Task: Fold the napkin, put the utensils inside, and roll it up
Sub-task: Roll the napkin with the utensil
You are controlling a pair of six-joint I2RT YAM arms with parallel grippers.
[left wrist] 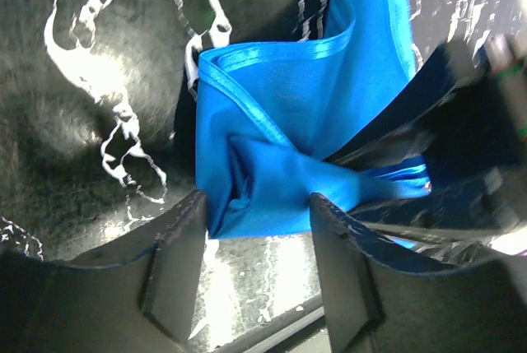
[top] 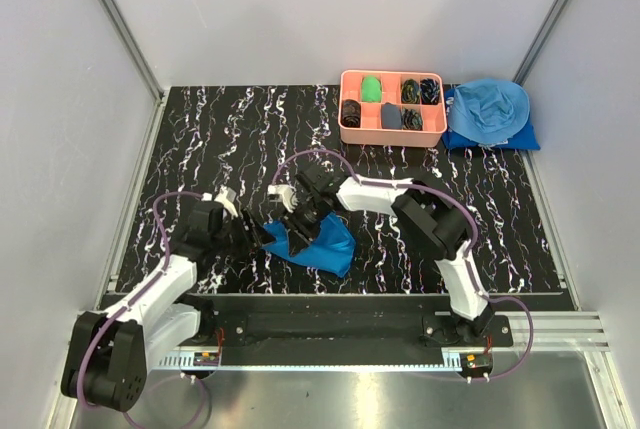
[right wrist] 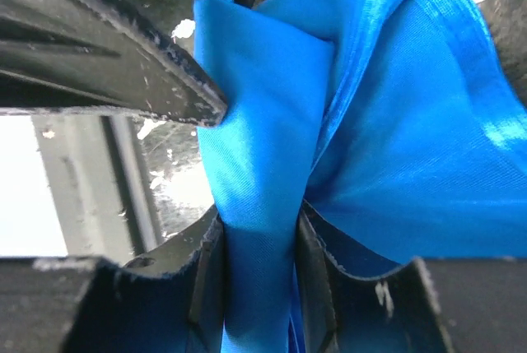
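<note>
Overhead view from behind the arms — both wrist cameras tight on napkin [left wrist: 280, 123]

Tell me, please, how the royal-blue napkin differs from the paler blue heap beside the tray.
The napkin is royal blue; the heap is paler. The napkin lies at the near side, pinched by the right gripper; the heap sits untouched at the far right beside the pink tray. Both are crumpled cloth.

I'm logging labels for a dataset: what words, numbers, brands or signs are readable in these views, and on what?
None: no readable text in any view. The royal-blue cloth napkin, the salmon-pink plastic compartment tray and the black, white-veined table show no print; the blurred right edge of the left wrist view shows nothing legible.
</note>
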